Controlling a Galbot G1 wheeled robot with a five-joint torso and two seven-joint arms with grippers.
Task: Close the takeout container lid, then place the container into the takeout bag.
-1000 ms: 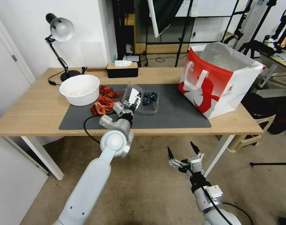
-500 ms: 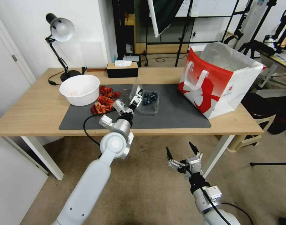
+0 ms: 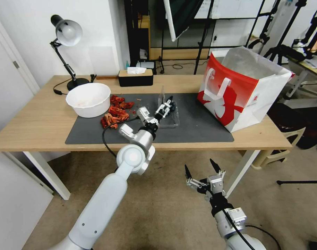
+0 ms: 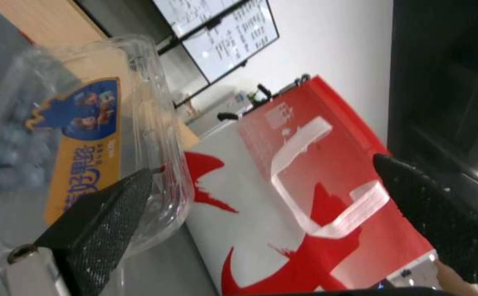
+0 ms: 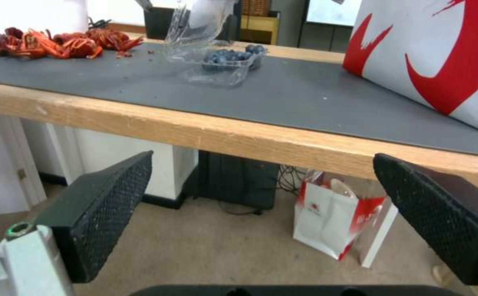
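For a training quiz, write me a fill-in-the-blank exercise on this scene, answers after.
1. The lid of the takeout container stands ____, not yet shut.
2. The ____ gripper is at the lid; the other gripper hangs below the table edge.
3. The container holds dark ____.
4. The takeout bag is white and ____.

Answers: upright; left; blueberries; red

The takeout container (image 3: 169,116) sits mid-mat (image 3: 200,128), with the crayfish (image 3: 115,113) and bowl (image 3: 88,99) toward the table's (image 3: 33,121) left edge. The takeout bag (image 3: 241,88) stands at the right edge; the tissue box (image 3: 135,77) and lamp (image 3: 66,52) line the back edge.
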